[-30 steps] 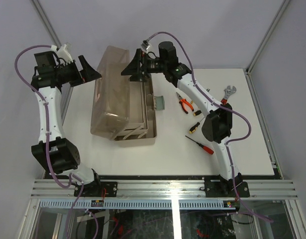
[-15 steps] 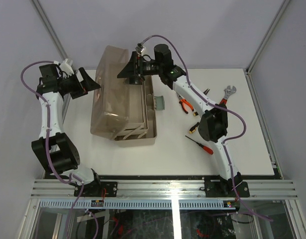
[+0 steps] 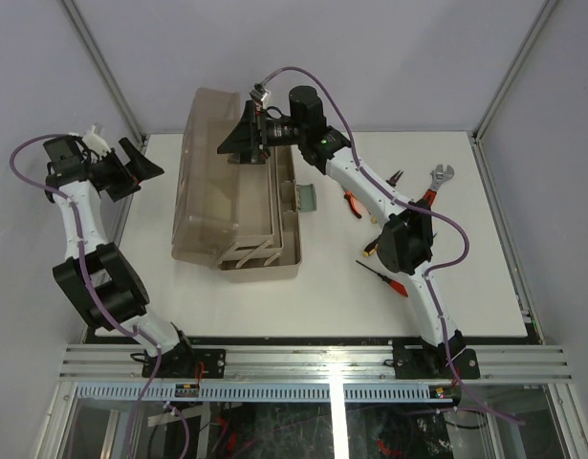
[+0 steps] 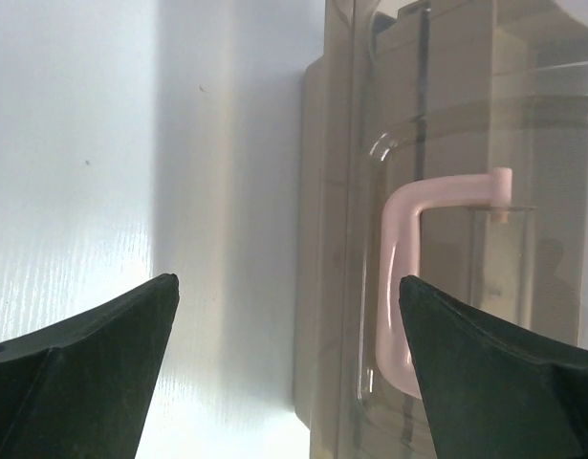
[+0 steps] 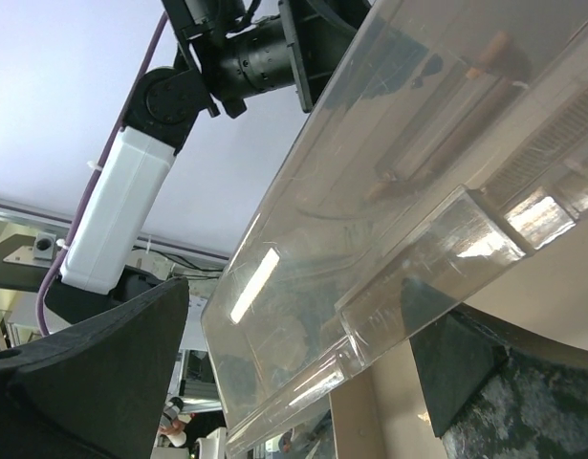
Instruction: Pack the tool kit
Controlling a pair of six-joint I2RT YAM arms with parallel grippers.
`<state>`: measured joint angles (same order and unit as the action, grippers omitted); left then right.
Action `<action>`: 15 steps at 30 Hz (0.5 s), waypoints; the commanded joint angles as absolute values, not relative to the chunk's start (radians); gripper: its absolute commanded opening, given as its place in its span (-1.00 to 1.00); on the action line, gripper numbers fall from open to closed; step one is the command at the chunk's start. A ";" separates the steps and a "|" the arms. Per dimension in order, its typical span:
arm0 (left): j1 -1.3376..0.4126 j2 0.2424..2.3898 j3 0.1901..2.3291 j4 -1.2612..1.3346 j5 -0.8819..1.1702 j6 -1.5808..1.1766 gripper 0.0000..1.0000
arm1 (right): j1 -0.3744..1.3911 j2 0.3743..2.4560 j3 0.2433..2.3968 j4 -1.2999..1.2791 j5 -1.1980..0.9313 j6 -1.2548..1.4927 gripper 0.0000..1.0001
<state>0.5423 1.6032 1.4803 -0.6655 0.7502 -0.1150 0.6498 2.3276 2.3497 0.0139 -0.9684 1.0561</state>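
your right hand (image 3: 238,142) stands wide, its fingers astride the top edge of the tool kit's (image 3: 274,239) raised lid (image 3: 217,182), a little farther left than a second ago. your left hand (image 3: 141,164), also wide and empty, has backed off the lid toward the left edge of the surface (image 3: 322,301). the kit sits open at centre-left. the pliers (image 3: 354,203), wrench (image 3: 441,176) and screwdriver (image 3: 389,281) lie loose to its right, so packing looks unstarted.

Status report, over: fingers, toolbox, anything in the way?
Open: left fingers, clear of toolbox; right fingers at its open lid. Wrench, screwdrivers not yet packed. Right arm overhangs pliers.
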 commanded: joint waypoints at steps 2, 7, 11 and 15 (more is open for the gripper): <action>0.550 1.623 1.456 -0.615 0.770 -0.094 0.93 | 0.675 2.333 2.402 0.144 -1.044 1.102 0.99; 0.549 1.621 1.441 -0.604 0.778 -0.095 0.93 | 0.701 2.368 2.430 0.215 -1.088 1.149 0.99; 0.550 1.615 1.440 -0.604 0.785 -0.091 0.93 | 0.716 2.385 2.436 0.245 -1.117 1.168 0.99; 0.549 1.601 1.455 -0.604 0.793 -0.096 0.93 | 0.725 2.388 2.428 0.240 -1.121 1.160 0.99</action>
